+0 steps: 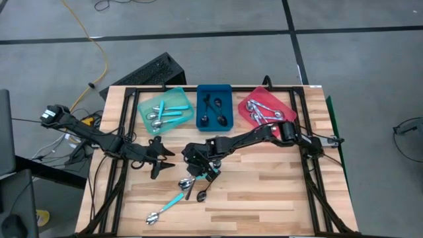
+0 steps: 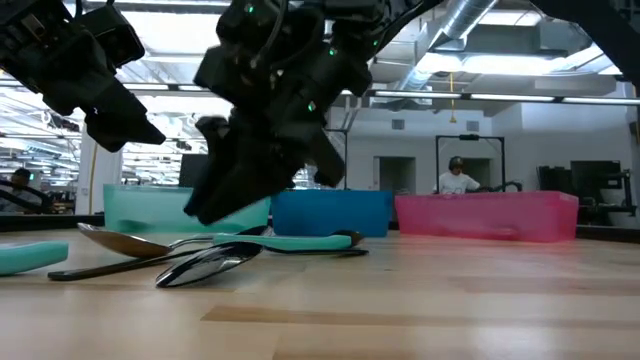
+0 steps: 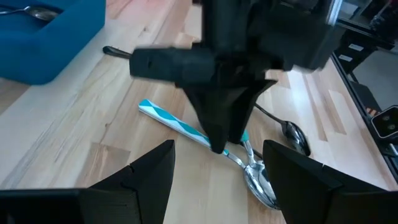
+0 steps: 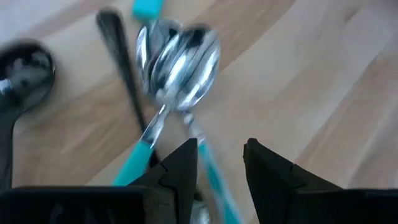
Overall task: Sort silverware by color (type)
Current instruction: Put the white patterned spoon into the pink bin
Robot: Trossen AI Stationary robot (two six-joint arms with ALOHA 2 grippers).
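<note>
Sorted spoons (image 1: 165,114) lie in three trays; teal-handled, black, silver strays (image 1: 192,187) on table.

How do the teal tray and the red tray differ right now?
The teal tray sits at the left end of the row, the red tray at the right end. The teal tray holds teal-handled spoons; the red tray holds all-silver spoons. Both trays lie slightly skewed the same way. Both are rectangular plastic trays flanking the blue tray.
</note>
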